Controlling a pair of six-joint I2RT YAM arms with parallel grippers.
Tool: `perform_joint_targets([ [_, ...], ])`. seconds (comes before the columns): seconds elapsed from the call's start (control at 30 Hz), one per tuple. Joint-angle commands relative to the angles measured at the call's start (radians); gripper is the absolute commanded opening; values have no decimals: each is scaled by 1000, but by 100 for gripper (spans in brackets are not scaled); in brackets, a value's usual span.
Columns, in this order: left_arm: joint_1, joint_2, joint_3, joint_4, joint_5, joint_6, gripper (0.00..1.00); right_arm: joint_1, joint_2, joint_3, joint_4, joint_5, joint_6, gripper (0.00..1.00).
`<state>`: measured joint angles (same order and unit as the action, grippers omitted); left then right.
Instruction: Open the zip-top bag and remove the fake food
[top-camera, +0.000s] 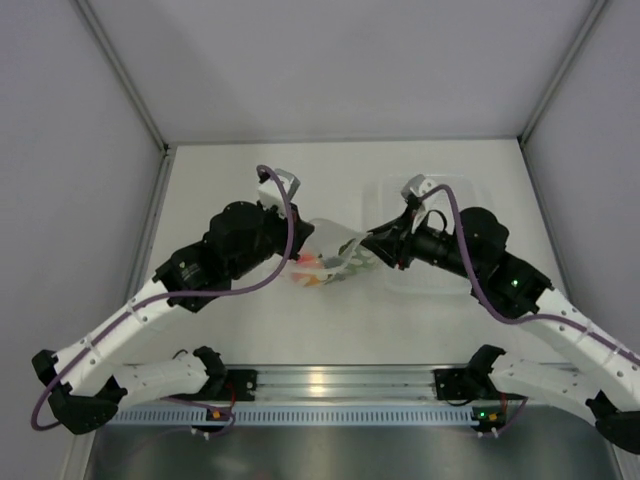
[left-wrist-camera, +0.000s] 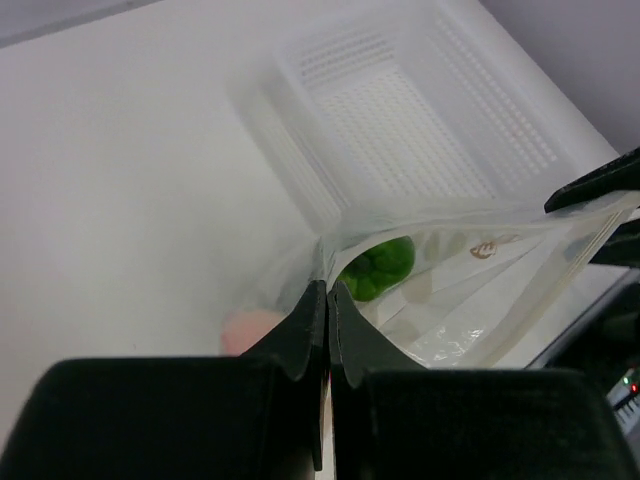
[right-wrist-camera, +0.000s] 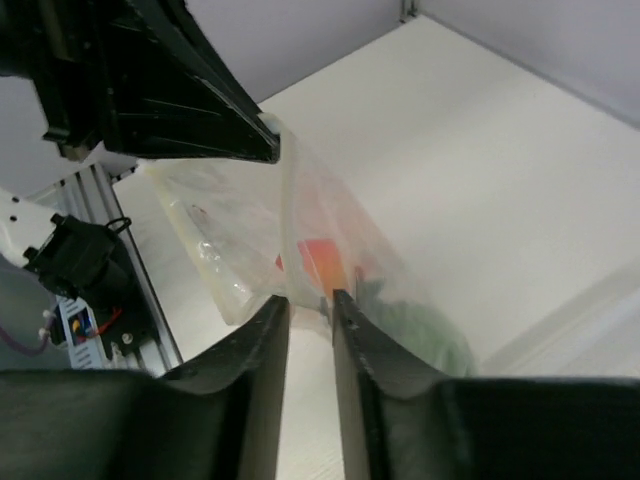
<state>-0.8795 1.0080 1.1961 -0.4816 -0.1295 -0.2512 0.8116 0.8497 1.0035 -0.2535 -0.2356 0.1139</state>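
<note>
The zip-top bag (top-camera: 335, 246) hangs stretched between my two grippers over the middle of the table. My left gripper (top-camera: 308, 238) is shut on the bag's rim (left-wrist-camera: 328, 290). My right gripper (top-camera: 368, 243) sits at the opposite rim, its jaws a narrow gap apart (right-wrist-camera: 311, 302); the film runs in between them. Fake food is inside the bag: a green pepper (left-wrist-camera: 382, 262), a pinkish peach (left-wrist-camera: 250, 325), an orange-red piece (right-wrist-camera: 322, 262) and a blurred dark green one (right-wrist-camera: 425, 335).
A rigid clear tray (top-camera: 470, 186) lies on the table at the right, under my right arm, just beyond the bag (left-wrist-camera: 420, 130). Grey walls close in the back and both sides. An aluminium rail (top-camera: 330, 382) runs along the near edge.
</note>
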Motion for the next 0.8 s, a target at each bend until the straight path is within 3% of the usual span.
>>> perform_joint_targets([
  [0.0,2,6,25,-25,-254,-141,0,15,57,-3,118,128,114,30],
  [0.2,2,27,-22,-34,-421,-339,0,14,126,-81,215,272,312,40],
  [0.23,2,26,-32,-34,-441,-368,0,12,135,-95,229,294,344,50],
  [0.33,2,21,-75,-32,-502,-482,0,9,164,-157,315,321,463,61],
  [0.5,1,-14,-150,-9,-539,-632,0,9,225,-233,454,247,594,63],
  [0.77,-3,20,-182,66,-496,-649,0,9,353,-188,566,128,661,64],
])
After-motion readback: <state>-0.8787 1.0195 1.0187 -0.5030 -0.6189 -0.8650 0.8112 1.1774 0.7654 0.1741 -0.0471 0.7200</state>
